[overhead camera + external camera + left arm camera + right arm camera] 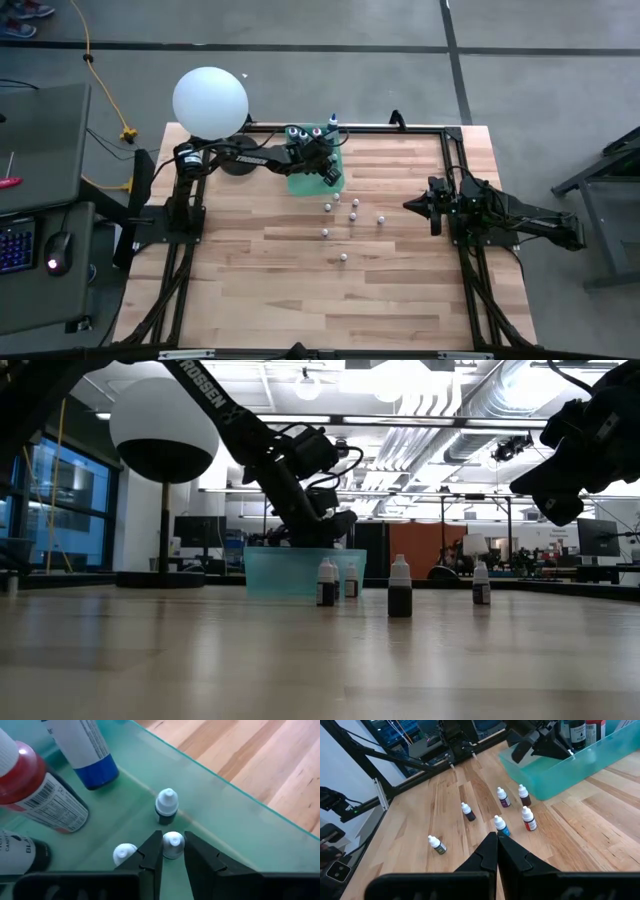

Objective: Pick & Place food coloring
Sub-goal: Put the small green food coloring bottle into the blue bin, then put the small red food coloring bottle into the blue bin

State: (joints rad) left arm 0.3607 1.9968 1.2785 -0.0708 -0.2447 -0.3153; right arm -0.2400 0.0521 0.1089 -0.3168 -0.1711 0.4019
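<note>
A translucent green tray (300,186) stands at the table's far middle. In it are larger red (35,790), blue (87,760) and black (20,851) bottles and small white-capped ones (166,806). My left gripper (173,854) reaches slanting down into the tray, its fingers around one small food coloring bottle (173,842). Several more small bottles (353,216) stand upright on the wood in front of the tray. My right gripper (410,206) waits shut at the table's right, above the wood. My left gripper has the small bottle's white cap (173,840) between its two fingertips, one on each side. The fingers come slanting down from the table's left. The bottle stands upright; its body is hidden below the cap and the fingers, so whether its base rests on the tray floor does not show.
A big white ball-shaped lamp (209,98) stands at the table's far left corner beside the left arm. The loose bottles (501,825) spread between the tray (570,775) and the table's middle. Bare wood lies toward the near edge.
</note>
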